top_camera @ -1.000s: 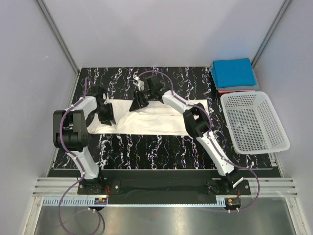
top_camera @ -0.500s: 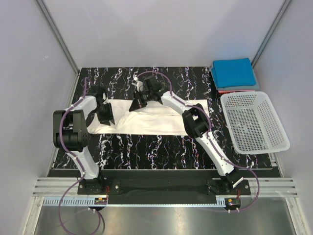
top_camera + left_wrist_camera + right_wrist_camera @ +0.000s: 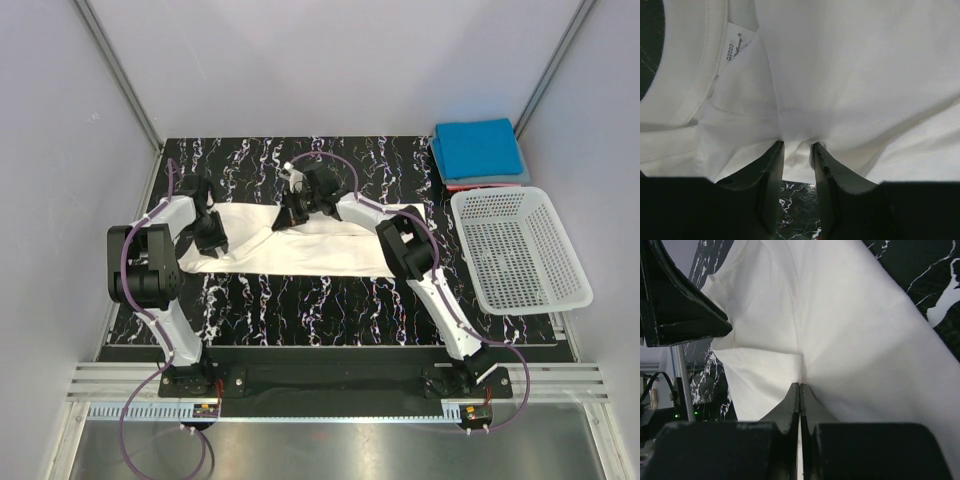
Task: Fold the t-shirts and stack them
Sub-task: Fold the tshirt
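Right gripper (image 3: pixel 800 386) pinches the white t-shirt (image 3: pixel 320 250).
Right holds a fold in its middle, left is part open by the collar; shirt lies mid-table (image 3: pixel 300 305), long axis left-to-right between my arms.

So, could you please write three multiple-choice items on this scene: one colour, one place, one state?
1. What colour is the lattice basket? A white B blue C black
2. Where does the folded blue t-shirt lie? A in the basket B beyond the basket, at the far right C under the left arm
3. How is the right gripper? A wide open B shut on the white t-shirt C gripping the basket
Answers: A, its plastic is white; B, it lies past the basket's far rim; B, its fingers meet on cloth.
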Robot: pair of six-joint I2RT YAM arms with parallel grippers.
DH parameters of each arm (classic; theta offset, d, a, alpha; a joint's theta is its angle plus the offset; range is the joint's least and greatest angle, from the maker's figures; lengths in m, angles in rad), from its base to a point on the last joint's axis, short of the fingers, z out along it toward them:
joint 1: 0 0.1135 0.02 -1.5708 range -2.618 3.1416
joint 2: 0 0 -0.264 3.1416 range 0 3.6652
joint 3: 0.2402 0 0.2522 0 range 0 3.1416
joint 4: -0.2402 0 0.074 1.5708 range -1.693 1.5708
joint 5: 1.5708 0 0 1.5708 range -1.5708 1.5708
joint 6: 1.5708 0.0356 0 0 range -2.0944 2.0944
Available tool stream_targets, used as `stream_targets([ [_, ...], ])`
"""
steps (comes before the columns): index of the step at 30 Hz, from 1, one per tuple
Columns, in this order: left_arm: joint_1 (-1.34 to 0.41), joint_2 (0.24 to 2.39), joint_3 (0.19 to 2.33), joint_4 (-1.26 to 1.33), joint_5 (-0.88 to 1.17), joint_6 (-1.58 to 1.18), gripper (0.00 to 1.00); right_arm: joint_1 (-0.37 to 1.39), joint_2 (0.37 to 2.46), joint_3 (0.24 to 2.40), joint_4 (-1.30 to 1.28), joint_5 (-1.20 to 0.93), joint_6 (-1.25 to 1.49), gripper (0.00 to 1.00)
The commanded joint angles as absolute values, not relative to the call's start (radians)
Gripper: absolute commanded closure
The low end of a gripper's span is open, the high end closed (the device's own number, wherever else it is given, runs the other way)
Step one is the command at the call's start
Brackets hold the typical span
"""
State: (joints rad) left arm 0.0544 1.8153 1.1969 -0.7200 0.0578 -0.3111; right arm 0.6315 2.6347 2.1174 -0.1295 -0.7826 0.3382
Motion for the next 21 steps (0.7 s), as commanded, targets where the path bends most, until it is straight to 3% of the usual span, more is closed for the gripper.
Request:
stream_targets([
  [1, 0.063, 1.782, 1.220, -0.730, 0.003, -0.333, 0.65, 0.611, 2.525, 2.065, -0.018, -0.733, 0.351, 1.00],
  [13, 0.067, 1.740, 1.265, -0.752, -0.098, -0.385, 0.65, 0.603, 2.491, 2.005, 0.061, -0.738, 0.379, 1.00],
  [19, 0.068, 1.727, 1.282, -0.762, -0.136, -0.400, 0.60, 0.603, 2.499, 2.017, 0.058, -0.758, 0.393, 1.00],
  [21, 0.069, 1.724, 1.281, -0.767, -0.144, -0.402, 0.57, 0.603, 2.500, 2.029, 0.037, -0.756, 0.391, 0.89],
])
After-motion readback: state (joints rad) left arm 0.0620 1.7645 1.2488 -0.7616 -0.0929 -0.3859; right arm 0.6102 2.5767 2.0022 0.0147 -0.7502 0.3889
